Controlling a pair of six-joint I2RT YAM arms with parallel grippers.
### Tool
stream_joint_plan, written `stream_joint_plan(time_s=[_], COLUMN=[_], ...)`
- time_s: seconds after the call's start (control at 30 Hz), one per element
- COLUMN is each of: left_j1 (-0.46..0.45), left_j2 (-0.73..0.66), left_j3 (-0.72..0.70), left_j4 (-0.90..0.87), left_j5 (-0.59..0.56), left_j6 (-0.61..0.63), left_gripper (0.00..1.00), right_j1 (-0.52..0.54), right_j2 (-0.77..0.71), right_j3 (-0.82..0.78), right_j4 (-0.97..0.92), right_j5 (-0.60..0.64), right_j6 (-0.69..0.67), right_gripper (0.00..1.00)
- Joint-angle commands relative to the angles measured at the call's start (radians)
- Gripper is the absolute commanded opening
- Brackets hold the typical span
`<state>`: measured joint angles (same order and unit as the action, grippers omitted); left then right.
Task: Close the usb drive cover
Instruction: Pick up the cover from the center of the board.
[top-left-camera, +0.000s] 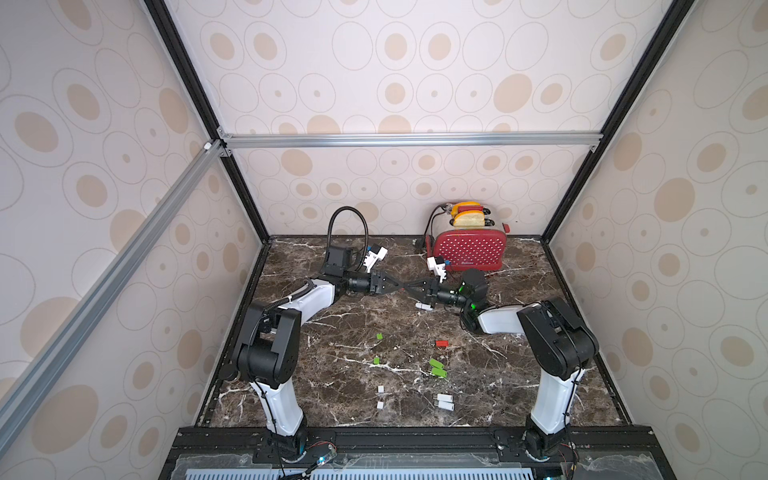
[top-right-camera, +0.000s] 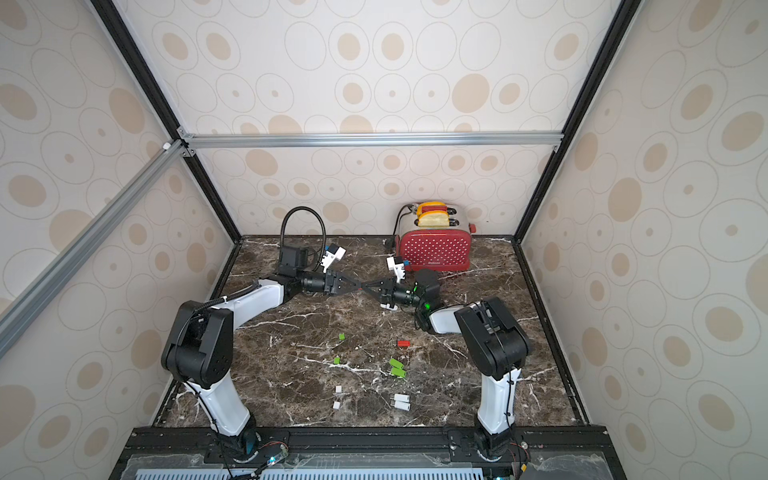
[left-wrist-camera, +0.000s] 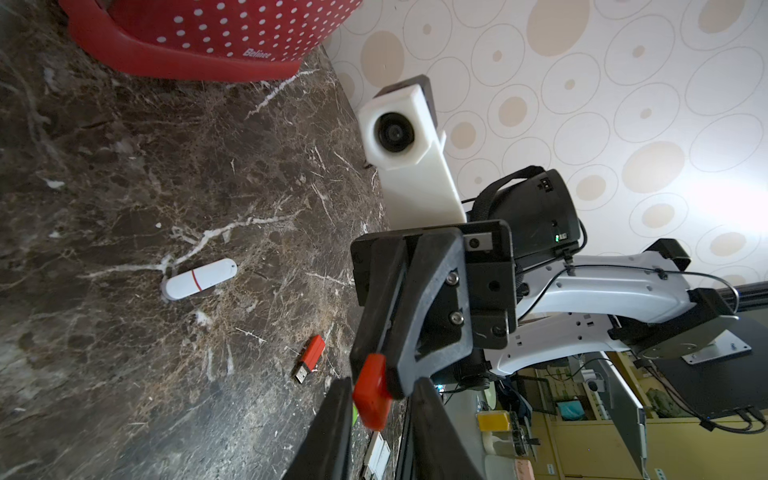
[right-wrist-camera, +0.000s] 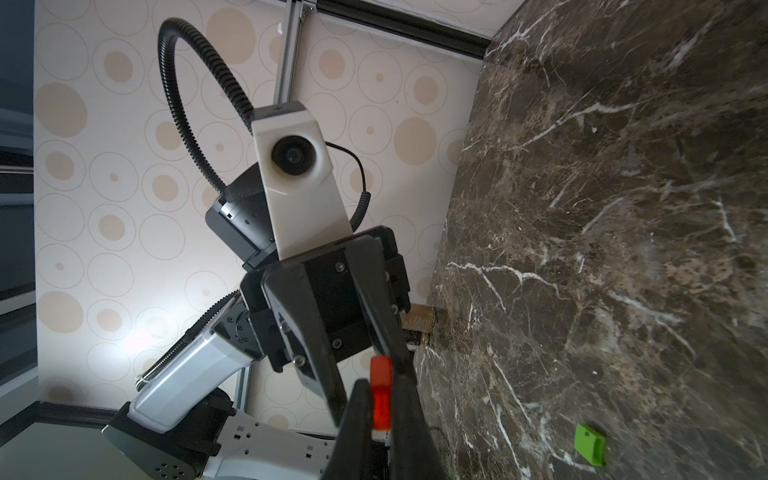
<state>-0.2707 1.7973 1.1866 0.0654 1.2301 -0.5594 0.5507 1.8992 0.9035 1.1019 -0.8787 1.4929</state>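
Fingertips of the left gripper (top-left-camera: 399, 286) and the right gripper (top-left-camera: 410, 287) meet nose to nose above the middle of the table (top-left-camera: 332, 374) in both top views. What sits between them is too small to tell there. A capped white drive (top-left-camera: 423, 306) lies just below the right gripper. Nearer the robot, well apart from the grippers, lie the red drive (top-left-camera: 441, 343), green drives (top-left-camera: 436, 368) and white drives (top-left-camera: 444, 401). The red drive's long axis runs from side to side of the table. A toaster (top-left-camera: 469, 249) stands at the back.

In the left wrist view the red cap (left-wrist-camera: 372, 395) is a short, glossy orange-red block. The right gripper's tips are clenched on one end of it. The left fingers (left-wrist-camera: 332, 428) flank its free end, a little apart, and I cannot tell whether they press on it. One right tip lies between the cap and one left finger. The red drive on the table shows a bare metal plug.

In the right wrist view the cap is clamped between the right fingers (right-wrist-camera: 359, 415). Its long axis runs along the line from one gripper to the other. Which end is hollow cannot be told. A green cap (right-wrist-camera: 590, 444) lies on the table.
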Motion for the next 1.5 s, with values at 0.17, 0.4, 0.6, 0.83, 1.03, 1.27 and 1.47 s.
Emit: stream_joint_plan(time_s=[0.17,0.4,0.6,0.83,1.03,1.27,1.47], left_j1=[-0.002,-0.005,-0.006,-0.011,-0.031,-0.031,-0.031], left_j2=[-0.011,-0.014,-0.012,-0.014,-0.013,-0.013,-0.008], left_j3=[0.028,0.028,0.030,0.025,0.022,0.027,0.033], left_j4=[0.016,0.010,0.011,0.008,0.005,-0.009,-0.009], left_j5=[0.023,0.024,0.024,0.020,0.024,0.026,0.028], left_j6=[-0.010,-0.005,-0.006,-0.008,-0.007,0.009,0.004], left_gripper=[0.19,0.14,0.06,0.14,0.16,0.05,0.02], right_j1=[0.004,0.005,0.005,0.008,0.011,0.012,0.013], right_j2=[0.021,0.023,0.021,0.021,0.024,0.024,0.023], right_j3=[0.014,0.015,0.015,0.015,0.022,0.017,0.017], right_j4=[0.028,0.031,0.030,0.035,0.039,0.039,0.039], right_j5=[0.000,0.000,0.000,0.001,0.001,0.001,0.000], right_j6=[-0.005,-0.004,-0.004,-0.003,-0.001,-0.003,-0.004], right_gripper=[0.03,0.03,0.03,0.04,0.03,0.03,0.10])
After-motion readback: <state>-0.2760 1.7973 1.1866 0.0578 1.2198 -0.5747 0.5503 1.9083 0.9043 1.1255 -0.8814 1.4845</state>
